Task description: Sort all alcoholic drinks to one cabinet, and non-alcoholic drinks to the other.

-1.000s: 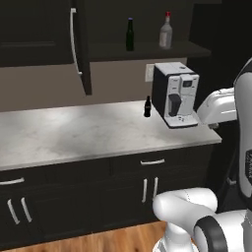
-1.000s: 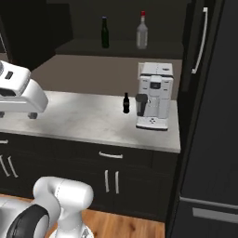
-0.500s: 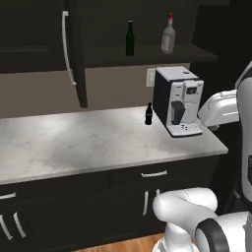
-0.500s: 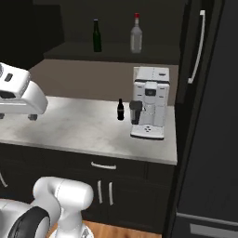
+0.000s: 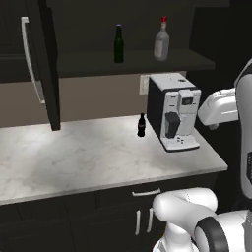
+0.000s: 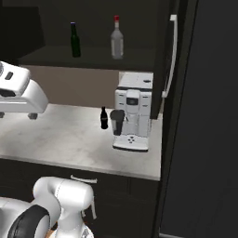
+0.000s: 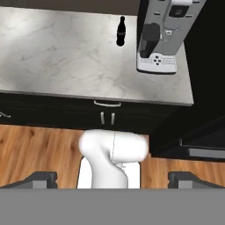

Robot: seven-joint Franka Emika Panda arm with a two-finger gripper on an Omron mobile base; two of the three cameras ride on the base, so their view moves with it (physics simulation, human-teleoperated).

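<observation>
Hand view puts the cola bottle (image 7: 121,31) up at about twelve o'clock from my pincer (image 7: 112,178), well apart from it across the bench (image 7: 66,57), with the two fingertips (image 7: 39,178) standing wide apart and nothing between them. The bottle stands upright, its long axis vertical, just beside the coffee machine (image 7: 160,35), which sits at its three o'clock in that view. As I judge it, that closeness is what the reach turns on: I'd want to come at the bottle from its free side, away from the machine.

From the left base view, the green beer bottle (image 5: 118,44) and the clear liquor bottle (image 5: 161,40) already stand upright on the open cabinet shelf (image 5: 133,61) above the machine, the liquor bottle at three o'clock of the beer bottle. That cabinet's door (image 5: 44,64) hangs open at the left, its silver handle (image 5: 29,59) facing me.

Pale marbled stone tops the bench, and the part I can see is bare apart from the bottle and the machine. Dark lower cupboards (image 7: 105,116) sit under it, and wood floor (image 7: 35,149) runs below. In the right base view a tall dark unit (image 6: 204,116) closes off the bench's right end.
</observation>
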